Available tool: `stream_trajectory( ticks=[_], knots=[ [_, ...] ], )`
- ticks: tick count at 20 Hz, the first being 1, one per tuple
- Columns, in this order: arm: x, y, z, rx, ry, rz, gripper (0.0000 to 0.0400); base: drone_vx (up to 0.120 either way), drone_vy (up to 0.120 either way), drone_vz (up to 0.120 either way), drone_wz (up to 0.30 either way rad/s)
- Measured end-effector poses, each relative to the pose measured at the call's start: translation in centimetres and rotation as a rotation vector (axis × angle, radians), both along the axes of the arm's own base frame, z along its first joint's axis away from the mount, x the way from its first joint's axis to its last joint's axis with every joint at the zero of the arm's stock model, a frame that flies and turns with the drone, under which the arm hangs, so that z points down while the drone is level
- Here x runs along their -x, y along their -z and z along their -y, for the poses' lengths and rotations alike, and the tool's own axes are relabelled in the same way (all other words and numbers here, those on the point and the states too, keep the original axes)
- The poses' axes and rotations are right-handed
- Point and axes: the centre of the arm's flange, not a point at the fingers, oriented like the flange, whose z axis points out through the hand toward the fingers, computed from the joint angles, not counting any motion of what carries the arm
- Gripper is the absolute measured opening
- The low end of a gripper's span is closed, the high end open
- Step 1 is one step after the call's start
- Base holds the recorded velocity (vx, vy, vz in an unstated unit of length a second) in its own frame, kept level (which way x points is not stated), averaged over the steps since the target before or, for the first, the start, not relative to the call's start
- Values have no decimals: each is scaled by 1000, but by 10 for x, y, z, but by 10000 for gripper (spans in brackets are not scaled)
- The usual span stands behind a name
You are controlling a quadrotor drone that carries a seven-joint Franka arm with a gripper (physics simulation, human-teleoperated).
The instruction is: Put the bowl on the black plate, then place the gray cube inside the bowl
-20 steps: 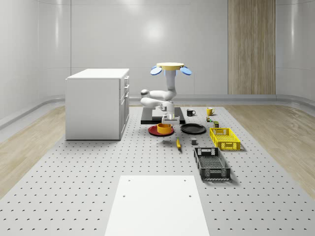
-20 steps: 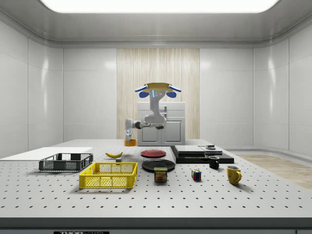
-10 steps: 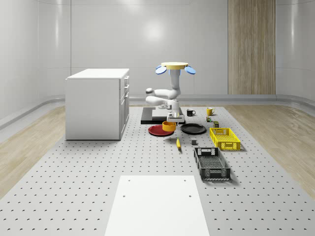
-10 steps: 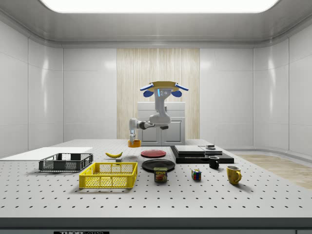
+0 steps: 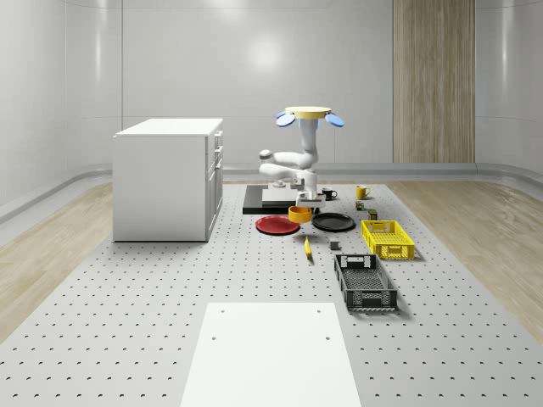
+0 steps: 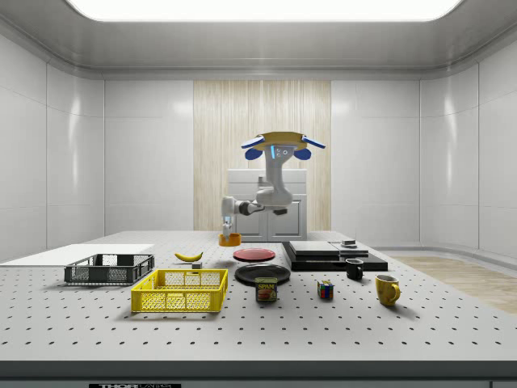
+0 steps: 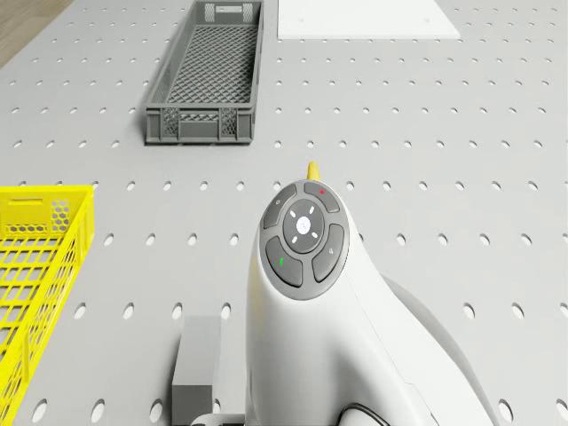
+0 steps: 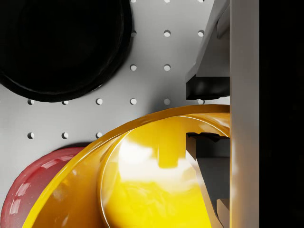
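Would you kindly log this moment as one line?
drone: hovering near black plate | tool: shut on bowl rim | bowl: aloft, between red plate and black plate

Bright, even light falls from a ceiling panel (image 6: 258,8); shadows are soft, and glare streaks the yellow bowl (image 8: 142,190).

A simulated robotics lab: a broad gray perforated table (image 5: 127,314), like an optical breadboard, fills a bare room with glossy white panelled walls (image 5: 170,68), one wood-slat panel (image 5: 433,80) at the far right and a long ceiling light (image 6: 258,8). A white cabinet (image 5: 165,178) stands on the table's left, with test props such as crates (image 5: 365,280) on its right.
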Motion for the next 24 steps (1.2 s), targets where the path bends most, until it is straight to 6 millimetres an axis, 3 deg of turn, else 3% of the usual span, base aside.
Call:
stream_trajectory(
  ticks=[24],
  knots=[
    [0,0,0,0,0,0,100,-118,120,0,0]
  ],
)
